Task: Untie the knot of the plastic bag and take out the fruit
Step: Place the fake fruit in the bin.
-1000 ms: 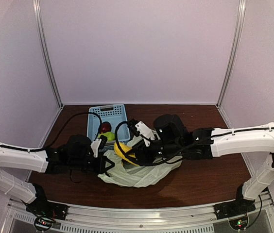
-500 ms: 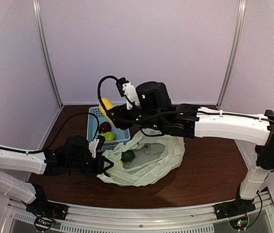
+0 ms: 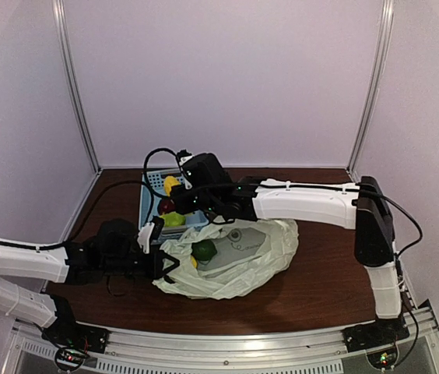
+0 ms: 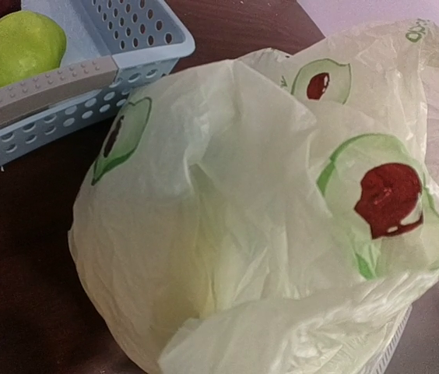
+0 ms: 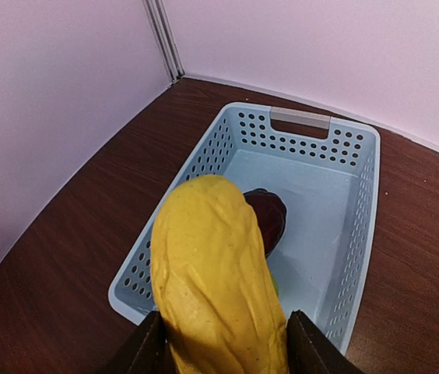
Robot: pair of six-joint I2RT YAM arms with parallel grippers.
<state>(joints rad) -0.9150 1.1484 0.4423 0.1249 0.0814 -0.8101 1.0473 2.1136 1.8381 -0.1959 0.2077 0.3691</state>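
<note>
The plastic bag point(image 3: 243, 261) lies open and crumpled on the table, with a green fruit point(image 3: 203, 250) showing in its mouth. No knot is in view. My left gripper point(image 3: 165, 263) is shut on the bag's near-left edge. In the left wrist view the plastic bag point(image 4: 266, 234) hides the fingers. My right gripper point(image 3: 174, 189) is shut on a long yellow fruit point(image 3: 170, 184) over the light blue basket. The right wrist view shows that yellow fruit point(image 5: 215, 280) clamped by my right gripper point(image 5: 223, 343), one dark finger point(image 5: 143, 349) on each side.
The blue perforated basket point(image 3: 156, 181) stands at the back left and holds a dark red fruit point(image 5: 267, 214) and a green fruit point(image 4: 13, 43). A basket rim point(image 5: 344, 148) lies below my right gripper. Purple walls close the back and sides. Brown tabletop point(image 3: 328, 280) shows right of the bag.
My right arm lifted the yellow fruit out of the bag, swung it left and back, then lowered it over the basket. The left arm stayed holding the bag.
</note>
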